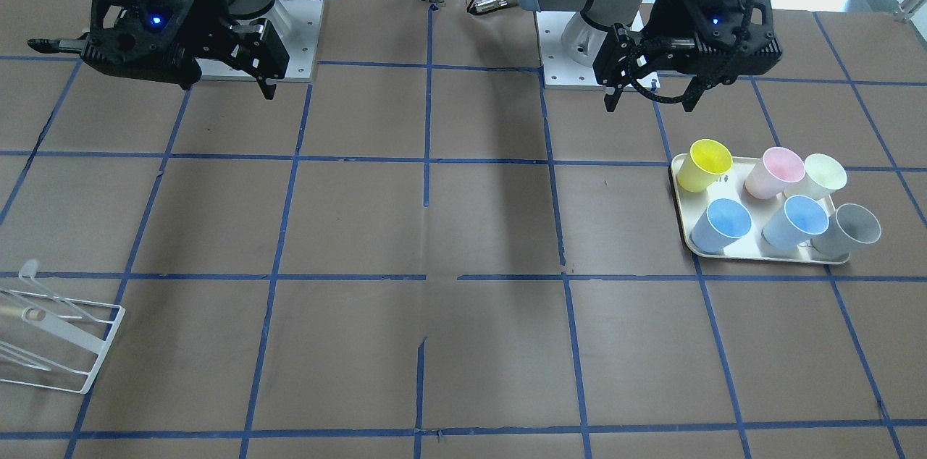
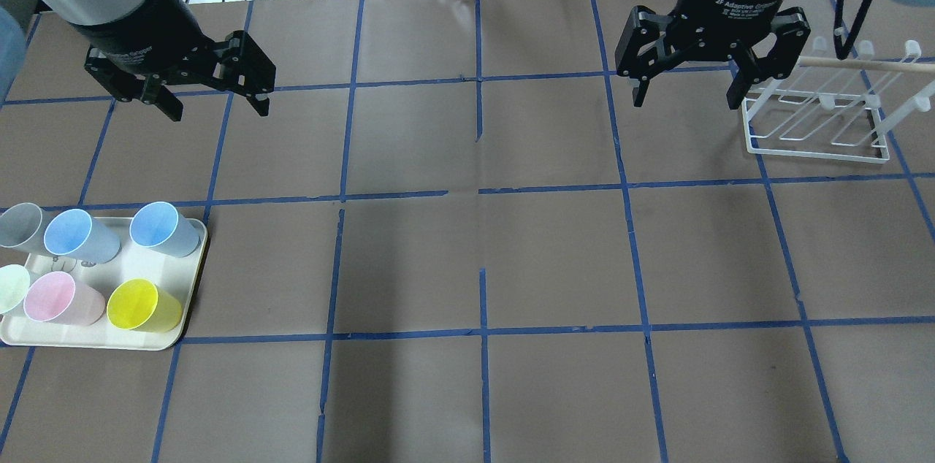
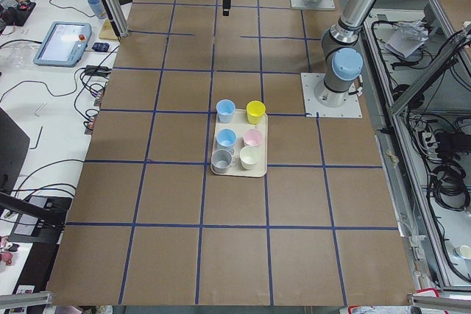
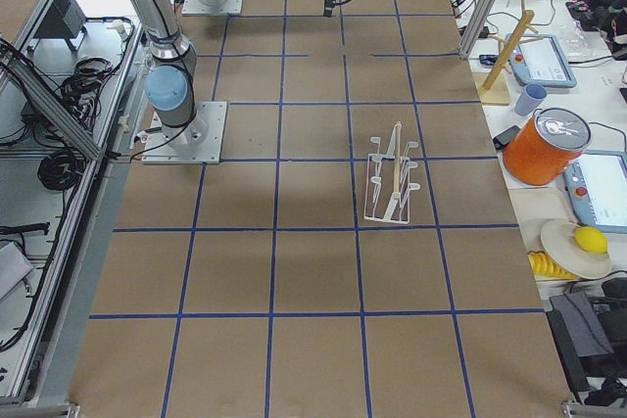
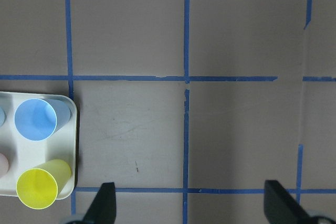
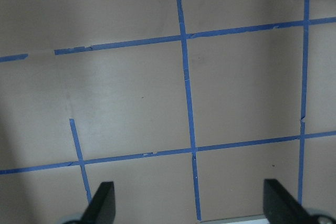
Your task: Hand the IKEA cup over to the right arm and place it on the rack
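Sitting w/ 5 other cups (image 2: 62,300) on 1 tray (image 2: 88,337): IKEA cup (image 2: 144,306) (left gripper (image 2: 219,112), right gripper (image 2: 685,104) fingers spread).

Pink cup (image 2: 55,300), blue cup (image 2: 164,228) flank IKEA cup (image 2: 144,304); outer sides open.

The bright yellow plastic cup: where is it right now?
The bright yellow plastic cup sits at the overhead view's left, in the near right corner of the cream rectangular tray, next to the pink plastic cup.
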Controlling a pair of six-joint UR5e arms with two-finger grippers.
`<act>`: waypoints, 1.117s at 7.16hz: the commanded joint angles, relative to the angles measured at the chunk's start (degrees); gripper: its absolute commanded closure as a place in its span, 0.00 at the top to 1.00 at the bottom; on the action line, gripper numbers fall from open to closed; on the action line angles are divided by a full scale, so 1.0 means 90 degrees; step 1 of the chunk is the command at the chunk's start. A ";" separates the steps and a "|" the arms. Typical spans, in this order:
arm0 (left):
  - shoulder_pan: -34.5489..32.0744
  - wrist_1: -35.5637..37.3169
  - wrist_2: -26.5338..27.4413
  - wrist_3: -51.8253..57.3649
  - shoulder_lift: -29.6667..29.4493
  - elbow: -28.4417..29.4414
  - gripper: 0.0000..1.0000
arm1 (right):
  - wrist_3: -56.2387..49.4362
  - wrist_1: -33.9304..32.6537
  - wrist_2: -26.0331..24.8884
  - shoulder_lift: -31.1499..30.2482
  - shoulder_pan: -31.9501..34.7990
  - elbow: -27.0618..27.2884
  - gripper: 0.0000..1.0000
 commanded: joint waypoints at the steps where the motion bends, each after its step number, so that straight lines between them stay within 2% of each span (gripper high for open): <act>1: 0.0013 0.0018 0.0005 0.0000 0.0020 -0.0004 1.00 | 0.0008 -0.0061 0.0018 -0.0054 -0.0024 0.0035 1.00; 6: 0.0032 -0.0001 0.0034 0.0009 0.0030 -0.0013 1.00 | 0.0007 -0.0110 0.0038 -0.0064 0.0005 0.0035 1.00; 8: 0.0517 -0.0148 0.0015 0.0990 0.0080 -0.0255 1.00 | 0.0007 -0.0100 0.0067 -0.0064 0.0015 0.0035 1.00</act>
